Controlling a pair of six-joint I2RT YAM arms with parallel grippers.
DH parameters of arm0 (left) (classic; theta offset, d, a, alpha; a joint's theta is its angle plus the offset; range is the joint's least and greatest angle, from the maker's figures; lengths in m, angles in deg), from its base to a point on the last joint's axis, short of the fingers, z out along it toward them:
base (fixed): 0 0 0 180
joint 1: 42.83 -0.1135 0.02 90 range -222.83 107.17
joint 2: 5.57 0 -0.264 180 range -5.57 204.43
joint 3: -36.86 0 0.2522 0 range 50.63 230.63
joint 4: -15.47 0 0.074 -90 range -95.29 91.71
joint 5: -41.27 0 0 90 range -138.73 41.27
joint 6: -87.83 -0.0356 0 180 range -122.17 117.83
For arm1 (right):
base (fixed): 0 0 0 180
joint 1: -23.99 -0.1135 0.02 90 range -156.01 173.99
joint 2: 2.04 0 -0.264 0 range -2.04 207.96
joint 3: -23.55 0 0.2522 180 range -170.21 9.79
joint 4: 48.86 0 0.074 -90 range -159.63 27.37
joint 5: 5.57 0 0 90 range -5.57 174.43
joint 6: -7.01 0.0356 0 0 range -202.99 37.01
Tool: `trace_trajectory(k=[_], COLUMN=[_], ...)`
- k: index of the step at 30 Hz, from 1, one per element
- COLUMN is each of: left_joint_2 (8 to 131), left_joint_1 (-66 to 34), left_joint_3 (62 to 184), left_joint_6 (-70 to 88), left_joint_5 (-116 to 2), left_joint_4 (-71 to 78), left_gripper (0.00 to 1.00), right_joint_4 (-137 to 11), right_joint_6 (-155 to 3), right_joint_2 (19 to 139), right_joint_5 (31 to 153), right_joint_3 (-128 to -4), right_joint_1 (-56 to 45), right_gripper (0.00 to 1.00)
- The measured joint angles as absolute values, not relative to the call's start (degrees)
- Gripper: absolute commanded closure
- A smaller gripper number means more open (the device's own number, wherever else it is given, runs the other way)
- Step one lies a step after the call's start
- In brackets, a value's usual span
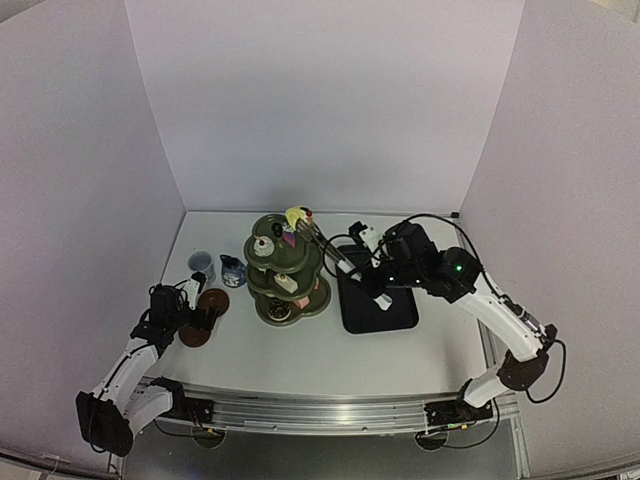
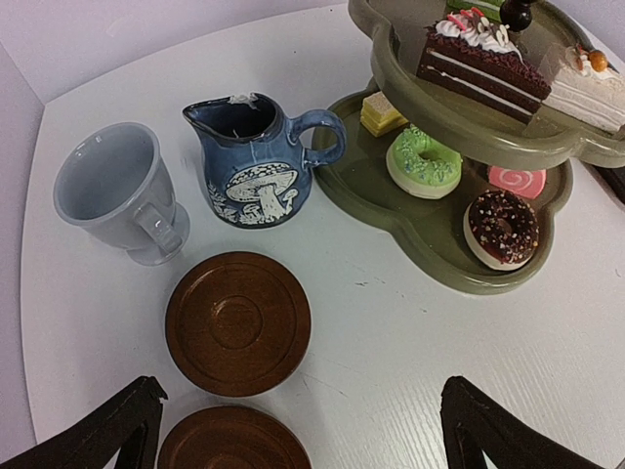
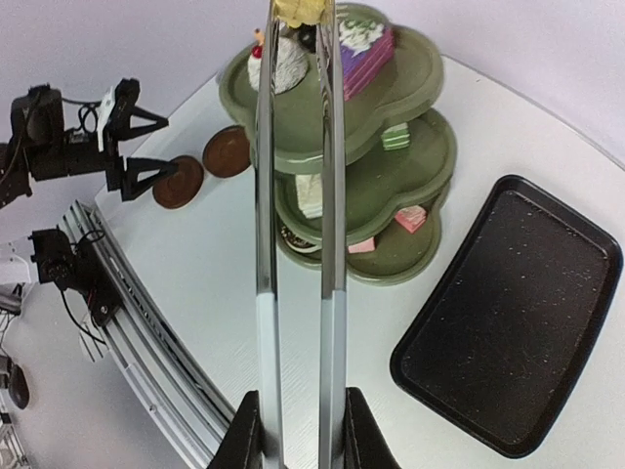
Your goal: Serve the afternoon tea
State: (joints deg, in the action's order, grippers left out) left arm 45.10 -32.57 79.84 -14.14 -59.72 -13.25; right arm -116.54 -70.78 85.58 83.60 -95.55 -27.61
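The dark green three-tier stand (image 1: 285, 270) carries small pastries, among them a green donut (image 2: 423, 161), a chocolate donut (image 2: 501, 228) and a cake slice (image 2: 479, 63). My right gripper (image 3: 298, 410) is shut on the metal tongs (image 3: 332, 195). The tong tips pinch a yellow pastry (image 3: 298, 10) over the top tier (image 3: 410, 68). My left gripper (image 2: 301, 410) hangs open above the table with nothing between its fingers. Two round brown saucers (image 2: 237, 322) (image 2: 232, 440) lie just ahead of it. Behind them stand the pale blue cup (image 2: 112, 191) and the dark blue jug (image 2: 256, 161).
A black rectangular tray (image 1: 380, 300) lies right of the stand, under the right arm, and it looks bare in the right wrist view. White walls close in the table at the back and on both sides. A metal rail (image 1: 320, 410) runs along the near edge.
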Motion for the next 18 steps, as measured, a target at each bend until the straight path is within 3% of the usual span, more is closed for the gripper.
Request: trace_trajectory(k=[13, 18], left_joint_2=[45.08, 45.08], left_joint_1=[-32.57, -32.57], left_joint_3=[79.84, 79.84], left_joint_6=[-14.14, -14.14], left_joint_5=[-60.2, -60.22], left_joint_4=[-13.24, -13.25], left_gripper=[0.0, 0.0], right_joint_4=[-120.71, -122.7], right_joint_6=[-74.53, -75.3], right_joint_2=[95.44, 97.37], right_joint_5=[85.86, 84.97], right_joint_3=[-98.57, -101.09], right_joint_1=[-29.61, -29.61], right_gripper=[0.99, 0.84])
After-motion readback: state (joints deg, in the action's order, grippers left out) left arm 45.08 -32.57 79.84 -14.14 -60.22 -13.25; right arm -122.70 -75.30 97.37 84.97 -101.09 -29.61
